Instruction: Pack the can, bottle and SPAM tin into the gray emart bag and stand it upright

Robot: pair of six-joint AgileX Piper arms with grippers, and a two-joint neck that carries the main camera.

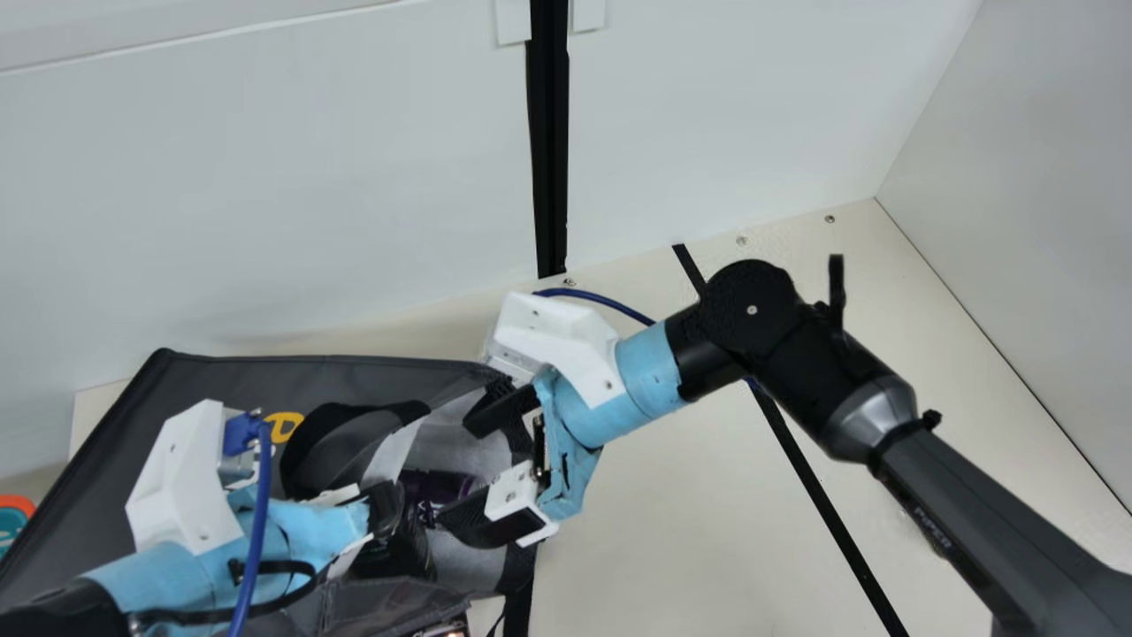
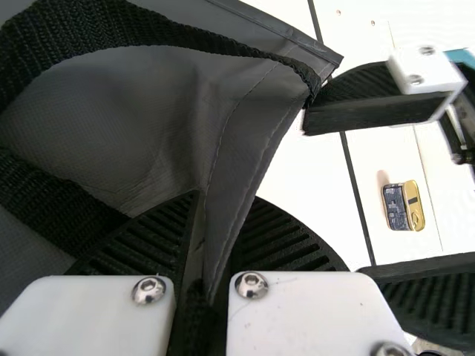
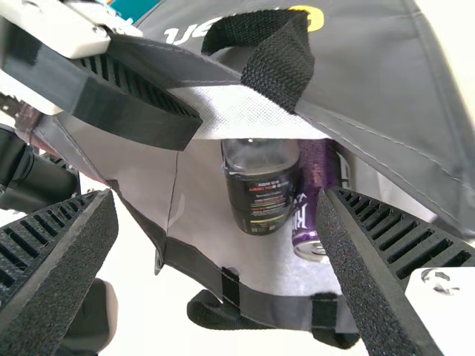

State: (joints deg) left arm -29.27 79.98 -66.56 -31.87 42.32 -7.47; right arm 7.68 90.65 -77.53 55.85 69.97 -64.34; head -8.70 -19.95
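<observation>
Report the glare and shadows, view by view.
Main view: soft, even light on the table, a sheen on the right arm's silver collar; left wrist view: table washed out nearly white, a faint shadow beside the SPAM tin; right wrist view: table blown out, highlights on the bottle and can.

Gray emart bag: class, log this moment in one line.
bag: bottle and can inside | SPAM tin: outside, on table | left end effector: gripping bag | right end effector: open

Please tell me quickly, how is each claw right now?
Left claw: closed on the edge of the gray bag.
Right claw: open, holding nothing.
</observation>
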